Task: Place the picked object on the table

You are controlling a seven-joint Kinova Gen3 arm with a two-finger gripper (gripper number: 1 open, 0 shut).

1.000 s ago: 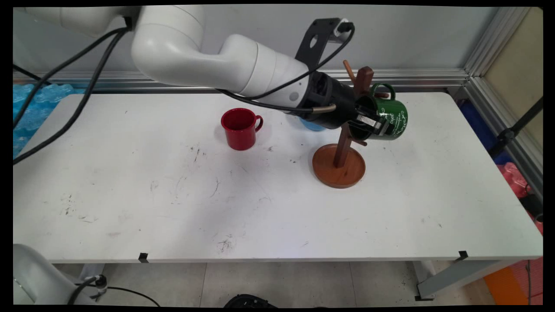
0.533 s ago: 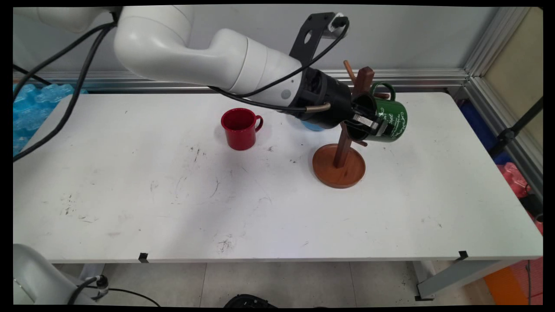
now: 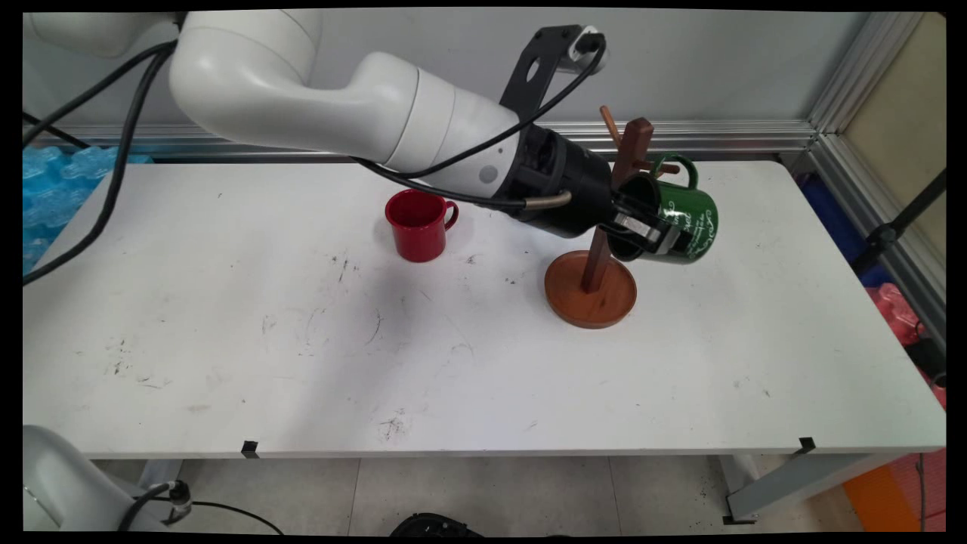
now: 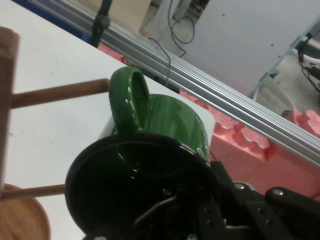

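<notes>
Green enamel mug with white lettering (image 3: 684, 225), tipped on its side with its black-rimmed mouth toward the arm, is pinched at the rim by the black two-finger gripper (image 3: 642, 230), one finger inside the mouth and one against the outer wall. It hangs in the air right beside the dark wooden mug tree with a round base (image 3: 591, 289). From the hand camera, the mug's looped handle (image 4: 129, 102) sits just at the tip of one wooden peg (image 4: 60, 93); whether the peg has entered the loop cannot be told. A second peg (image 4: 32, 191) shows lower down, nearer the gripper. As far as one can judge, the mug is lifted and brought to the tree but not yet hanging free, since the gripper bears its weight. Well behind the gripper, back along the arm, a red mug (image 3: 418, 223) stands upright on the white table (image 3: 302, 363).
</notes>
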